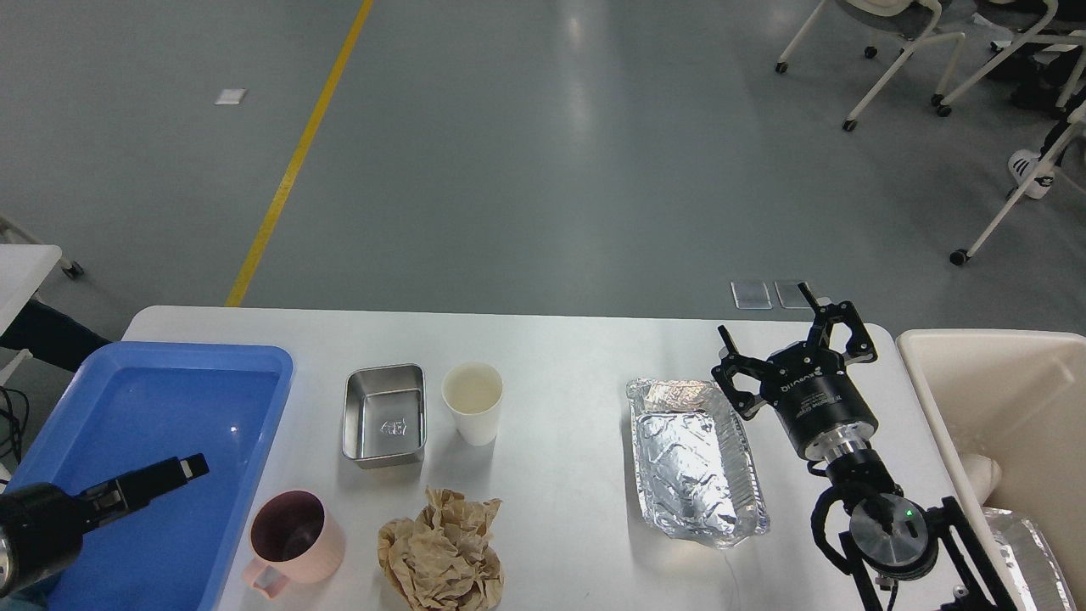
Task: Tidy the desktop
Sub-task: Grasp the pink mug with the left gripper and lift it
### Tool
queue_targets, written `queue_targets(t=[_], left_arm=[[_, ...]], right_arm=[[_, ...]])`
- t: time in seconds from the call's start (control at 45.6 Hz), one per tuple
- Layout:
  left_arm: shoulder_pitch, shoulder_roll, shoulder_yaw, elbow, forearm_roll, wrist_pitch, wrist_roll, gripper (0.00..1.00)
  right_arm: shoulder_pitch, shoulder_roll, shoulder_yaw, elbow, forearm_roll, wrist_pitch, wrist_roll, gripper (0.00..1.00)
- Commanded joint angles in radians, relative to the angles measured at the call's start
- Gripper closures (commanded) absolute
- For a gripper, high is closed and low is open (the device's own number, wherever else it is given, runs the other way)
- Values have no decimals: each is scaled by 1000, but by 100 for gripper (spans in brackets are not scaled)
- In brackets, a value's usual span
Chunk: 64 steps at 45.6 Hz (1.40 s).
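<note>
- Nearest the front edge of the white tabletop (577,356) lie a crumpled wad of brown paper (443,552) and, just to its left, a pink mug (293,536) with its handle toward the front — both still to be put away, by my reading.
- The left gripper (185,469) hangs low over the blue plastic tray (254,361) at the tabletop's left end; its fingers lie close together and hold nothing. The forearm comes in from the lower left corner, slanting downward.
- The tray shows nothing inside it, so no dishes have been collected there yet.
- The right arm rises from the lower right, wrist turned upward, and its gripper (797,335) stands near the far right corner of the tabletop — fingers spread wide, empty, just beyond the foil tray.
- That crinkled aluminium foil tray (696,458) sits empty on the right half, untouched.
- Mid-table, a steel rectangular container (383,414) stands beside a white paper cup (473,401), near each other but apart.
- The cream-coloured bin (933,339) stands off the right end; something silvery and something pale lie in it, though too little shows to name them.
- Judgement: five items remain on the tabletop, so the tidying looks early, with most of the work left.
</note>
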Motion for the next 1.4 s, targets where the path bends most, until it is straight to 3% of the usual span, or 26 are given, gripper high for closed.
queue_targets(t=[0.0, 0.066, 0.263, 0.416, 0.526, 0.767, 1.096, 1.249, 1.38], left_arm=[[-23, -36, 18, 4, 163, -21, 8, 6], [-39, -56, 20, 8, 200, -49, 18, 9], [-56, -146, 20, 42, 301, -78, 98, 31], [-74, -209, 30, 85, 349, -97, 100, 34], [-97, -240, 70, 100, 361, -95, 103, 43], [-117, -274, 86, 100, 414, -95, 104, 46], [-151, -283, 173, 117, 456, -97, 103, 100], [-172, -280, 172, 117, 443, -113, 71, 100], [-203, -266, 139, 100, 434, -192, 38, 100]], right_arm=[[0, -1, 0, 2, 0, 1, 0, 0], [-1, -1, 0, 2, 0, 1, 0, 0], [-1, 2, 0, 2, 0, 3, 0, 0], [0, 3, 2, 3, 2, 6, 0, 0], [0, 0, 2, 2, 2, 11, 0, 0], [-1, -3, 3, 3, 0, 11, 0, 0], [-3, -3, 6, 2, 0, 11, 0, 0], [-3, -1, 5, 2, 0, 11, 0, 0], [-1, 0, 2, 2, 0, 11, 0, 0]])
